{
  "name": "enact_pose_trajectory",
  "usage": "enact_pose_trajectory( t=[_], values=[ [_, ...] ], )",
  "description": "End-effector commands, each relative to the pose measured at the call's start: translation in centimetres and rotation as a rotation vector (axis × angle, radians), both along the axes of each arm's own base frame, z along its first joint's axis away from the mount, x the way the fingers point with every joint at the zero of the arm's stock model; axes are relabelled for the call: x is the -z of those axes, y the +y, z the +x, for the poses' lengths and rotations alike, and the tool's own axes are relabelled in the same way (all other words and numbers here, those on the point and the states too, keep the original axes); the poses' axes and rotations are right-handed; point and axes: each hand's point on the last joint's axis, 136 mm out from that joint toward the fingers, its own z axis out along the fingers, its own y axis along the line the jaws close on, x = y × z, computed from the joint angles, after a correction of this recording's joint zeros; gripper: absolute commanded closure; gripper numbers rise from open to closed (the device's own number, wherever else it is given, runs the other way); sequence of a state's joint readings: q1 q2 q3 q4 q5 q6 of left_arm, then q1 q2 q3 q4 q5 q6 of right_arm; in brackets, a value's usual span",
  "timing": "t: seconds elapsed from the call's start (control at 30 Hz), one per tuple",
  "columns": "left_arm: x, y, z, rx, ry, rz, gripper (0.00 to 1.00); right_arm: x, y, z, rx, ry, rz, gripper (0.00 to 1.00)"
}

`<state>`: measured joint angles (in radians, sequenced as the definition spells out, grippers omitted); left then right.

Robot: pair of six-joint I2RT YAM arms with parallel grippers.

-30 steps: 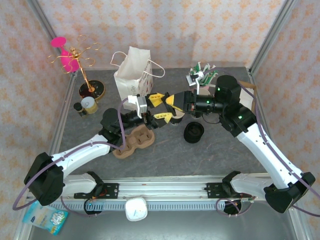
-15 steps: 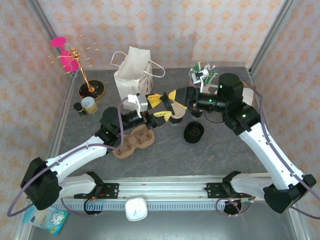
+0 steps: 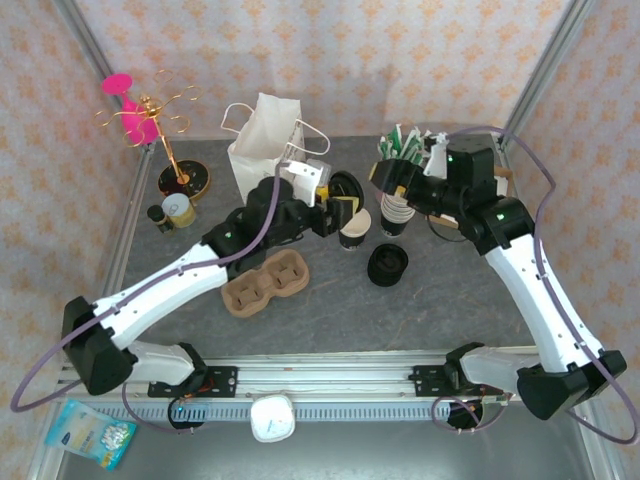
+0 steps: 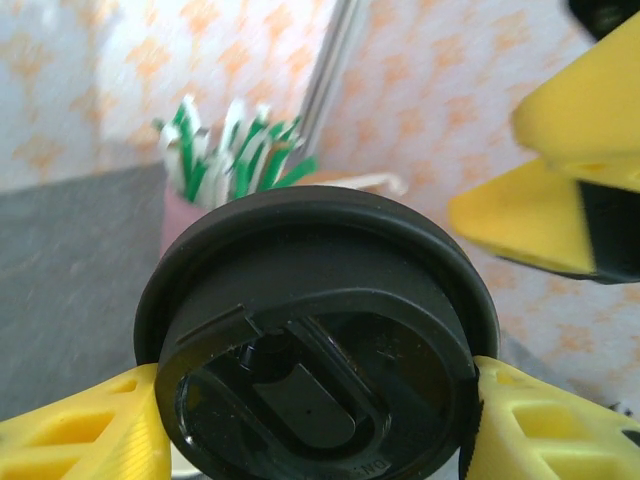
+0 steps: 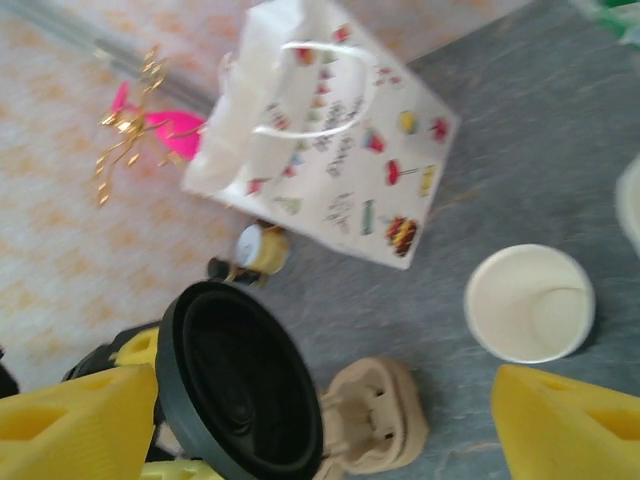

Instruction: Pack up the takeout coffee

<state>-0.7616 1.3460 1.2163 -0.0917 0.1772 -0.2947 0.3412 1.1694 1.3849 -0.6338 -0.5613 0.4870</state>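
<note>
Left jaws raised the lid [image 3: 345,187], now on edge.

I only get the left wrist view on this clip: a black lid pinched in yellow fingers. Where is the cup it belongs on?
Observer: The cup stands uncovered close beside the held lid, cream inside showing.
Operator: And the cardboard carrier?
Observer: The carrier lies on the near-left side of the cup, its holes empty.
Operator: Any spare lids?
Observer: A pile of lids sits right of the carrier, near the cup.
</note>
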Motion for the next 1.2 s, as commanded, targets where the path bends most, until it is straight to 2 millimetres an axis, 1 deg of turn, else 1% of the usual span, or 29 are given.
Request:
enact_pose_trajectory(
  t=[0.0, 0.13, 0.27, 0.4, 0.5, 0.53, 0.57, 0.63, 0.73, 0.87, 1.0, 1.1, 1.17],
  values=[
    [4.6, 1.3, 0.5, -0.127, 0.199, 0.169, 0.41, 1.8, -2.7, 0.7, 0.082, 0.009, -0.067, 0.13],
    [6.2, 0.0, 1.4, -0.147, 0.274, 0.247, 0.41, 3.3, -4.6, 1.2, 0.124, 0.028, -0.095, 0.12],
    [8.0, -0.8, 2.5, -0.188, 0.324, 0.323, 0.41, 4.5, -6.3, 1.6, 0.16, 0.053, -0.094, 0.11],
    [9.0, -1.8, 3.9, -0.216, 0.355, 0.402, 0.41, 5.6, -7.0, 1.8, 0.172, 0.073, -0.095, 0.11],
    [10.4, -2.7, 4.4, -0.208, 0.39, 0.449, 0.4, 6.1, -7.5, 2.0, 0.187, 0.08, -0.108, 0.1],
    [10.4, -2.8, 4.5, -0.212, 0.395, 0.463, 0.39, 6.4, -7.6, 2.0, 0.187, 0.085, -0.109, 0.1],
    [11.7, -2.7, 4.9, -0.227, 0.411, 0.502, 0.39, 6.5, -7.6, 2.0, 0.183, 0.088, -0.11, 0.1],
    [12.2, -2.7, 5.3, -0.242, 0.421, 0.542, 0.38, 7.0, -7.7, 1.9, 0.174, 0.098, -0.104, 0.1],
    [12.8, -3.0, 5.5, -0.233, 0.436, 0.568, 0.37, 7.6, -7.9, 1.9, 0.17, 0.117, -0.092, 0.1],
    [13.8, -2.9, 5.6, -0.237, 0.465, 0.619, 0.36, 7.8, -8.0, 1.8, 0.163, 0.126, -0.086, 0.1],
    [13.9, -2.0, 5.7, -0.267, 0.474, 0.679, 0.36, 8.0, -7.8, 1.7, 0.153, 0.131, -0.078, 0.09],
    [14.1, -2.0, 5.7, -0.266, 0.474, 0.687, 0.35, 8.1, -7.7, 1.6, 0.146, 0.133, -0.071, 0.09],
    [14.6, -2.1, 5.7, -0.26, 0.482, 0.693, 0.35, 8.1, -7.7, 1.6, 0.146, 0.134, -0.07, 0.09]
  ],
)
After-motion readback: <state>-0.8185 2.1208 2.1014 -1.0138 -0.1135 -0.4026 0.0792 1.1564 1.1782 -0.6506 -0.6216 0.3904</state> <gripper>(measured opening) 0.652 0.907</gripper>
